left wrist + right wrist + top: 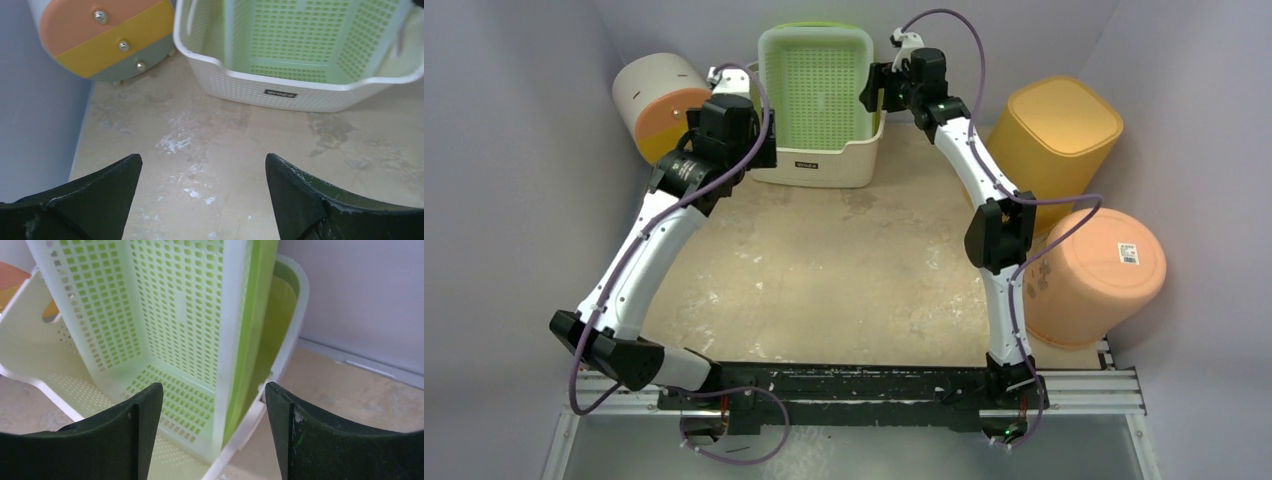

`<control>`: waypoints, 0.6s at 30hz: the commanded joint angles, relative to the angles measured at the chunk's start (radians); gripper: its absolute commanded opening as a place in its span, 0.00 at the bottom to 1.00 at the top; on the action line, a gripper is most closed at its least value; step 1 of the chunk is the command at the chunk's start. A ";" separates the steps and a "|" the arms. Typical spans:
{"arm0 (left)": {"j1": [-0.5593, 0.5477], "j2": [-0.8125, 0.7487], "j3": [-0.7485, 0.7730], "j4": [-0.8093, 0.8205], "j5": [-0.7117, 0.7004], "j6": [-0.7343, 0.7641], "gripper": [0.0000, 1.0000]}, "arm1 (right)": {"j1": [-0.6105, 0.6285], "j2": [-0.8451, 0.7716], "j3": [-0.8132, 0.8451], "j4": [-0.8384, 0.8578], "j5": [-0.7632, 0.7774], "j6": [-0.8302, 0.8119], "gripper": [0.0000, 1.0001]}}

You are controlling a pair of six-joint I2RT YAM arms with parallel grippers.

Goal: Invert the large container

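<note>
1. The large white container (824,165) stands mouth-up, with a green basket (816,85) on end inside it: not flipped.
2. The right gripper (213,395), jaws apart, holds nothing; the basket's edge is just ahead between them.
3. The left gripper (202,162) gapes empty, container just ahead.

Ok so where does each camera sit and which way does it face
Top external: above and behind the bases, looking down on the table; left arm and right arm show whole.
Left wrist: on the left arm, facing the white basket and a round container with orange-yellow face; open left gripper below.
Right wrist: on the right arm, facing into the green basket standing in the white one; open right gripper below.
Shared: all three show both baskets.
</note>
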 commanded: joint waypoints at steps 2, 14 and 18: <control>0.095 0.030 -0.030 0.057 0.046 0.053 0.91 | 0.003 -0.034 0.049 0.236 -0.069 0.049 0.75; 0.246 0.096 -0.130 0.192 0.235 -0.016 0.92 | 0.002 0.098 0.134 0.294 -0.100 0.083 0.54; 0.250 0.106 -0.143 0.223 0.272 -0.038 0.91 | 0.002 0.118 0.122 0.322 -0.081 0.096 0.54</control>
